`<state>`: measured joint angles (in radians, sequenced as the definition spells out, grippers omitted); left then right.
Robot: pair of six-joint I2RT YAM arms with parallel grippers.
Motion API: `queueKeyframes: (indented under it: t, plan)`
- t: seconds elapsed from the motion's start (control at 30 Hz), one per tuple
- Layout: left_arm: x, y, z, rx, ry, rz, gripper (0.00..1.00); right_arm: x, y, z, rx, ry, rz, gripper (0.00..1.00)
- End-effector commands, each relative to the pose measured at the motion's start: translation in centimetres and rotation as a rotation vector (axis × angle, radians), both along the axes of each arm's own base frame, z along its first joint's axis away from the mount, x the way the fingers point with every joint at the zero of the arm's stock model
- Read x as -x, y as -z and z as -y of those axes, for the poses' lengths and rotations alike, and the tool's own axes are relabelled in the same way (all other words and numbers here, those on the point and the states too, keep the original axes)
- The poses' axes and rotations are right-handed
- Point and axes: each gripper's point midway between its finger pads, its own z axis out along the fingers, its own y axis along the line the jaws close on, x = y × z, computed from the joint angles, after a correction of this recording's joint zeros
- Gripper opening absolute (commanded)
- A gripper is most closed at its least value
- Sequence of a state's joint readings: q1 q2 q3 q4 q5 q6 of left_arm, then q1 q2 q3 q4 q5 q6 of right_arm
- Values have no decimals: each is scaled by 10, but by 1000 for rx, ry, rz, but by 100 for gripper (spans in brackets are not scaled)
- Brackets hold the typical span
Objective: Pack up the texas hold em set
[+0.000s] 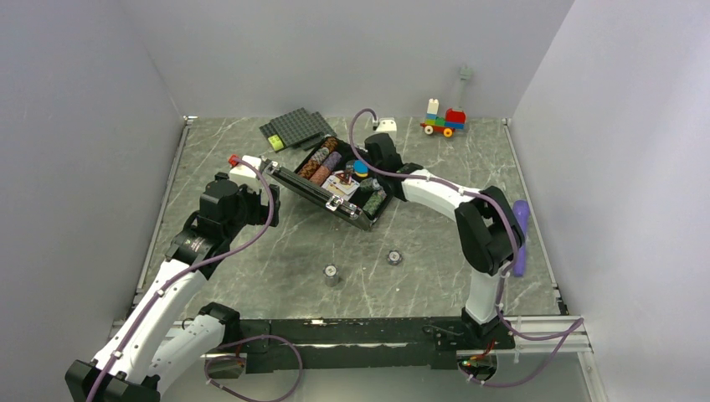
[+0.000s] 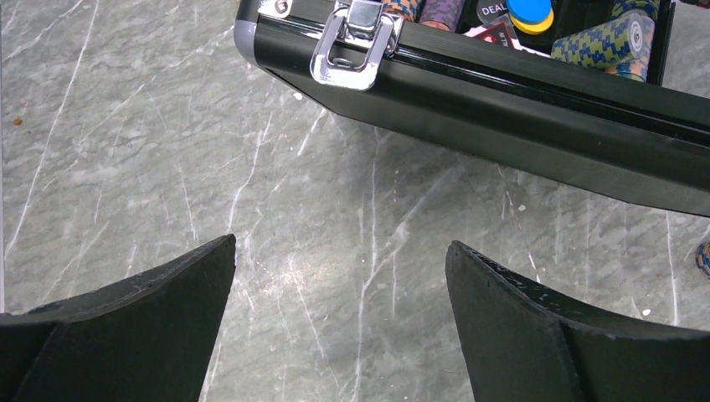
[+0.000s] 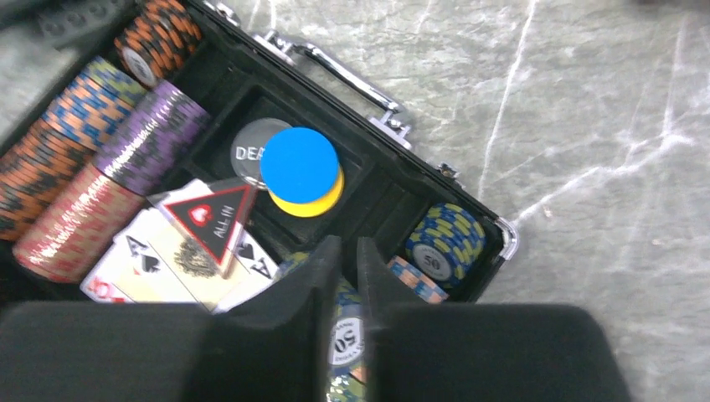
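over the back half of the table the open briefcase [image 1: 335,186] sits askew, its latch [image 2: 356,50] wall turned toward the left arm. the right arm rises from its base, folds at a high elbow and reaches back and left, wrist tipped down over the case's right end. the right gripper [image 3: 345,251] hangs inside the case with its jaws drawn to a thin slit above a chip row; whether they pinch a chip cannot be told. near its fingers lie the blue disc [image 3: 299,163], the cards [image 3: 167,260] and the multicoloured chip rows [image 3: 92,167], with the handle [image 3: 343,75] on the far rim. the left arm stretches up the left side, wrist bent toward the case; the left gripper [image 2: 339,247] is spread wide, empty, high over bare marble just short of the case's wall. two small grey chip stacks [image 1: 332,275] stand apart on the open floor between case and arm bases. dark baseplates [image 1: 297,127] lie just behind the case's left end; a toy car [image 1: 444,121] sits well apart by the back wall.
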<state>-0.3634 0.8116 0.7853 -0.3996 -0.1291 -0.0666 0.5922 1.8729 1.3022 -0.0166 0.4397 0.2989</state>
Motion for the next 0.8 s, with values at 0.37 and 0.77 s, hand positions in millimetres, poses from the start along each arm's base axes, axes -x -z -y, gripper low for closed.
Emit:
queueKeyframes:
  t: [0.37,0.77]
  plan:
    - [-6,-11,4,22,10,45,99,24,-11,-13,-295,-342,-70,73]
    - [-6,-10,4,20,10,39,99,31,12,-17,-263,-438,-140,70]
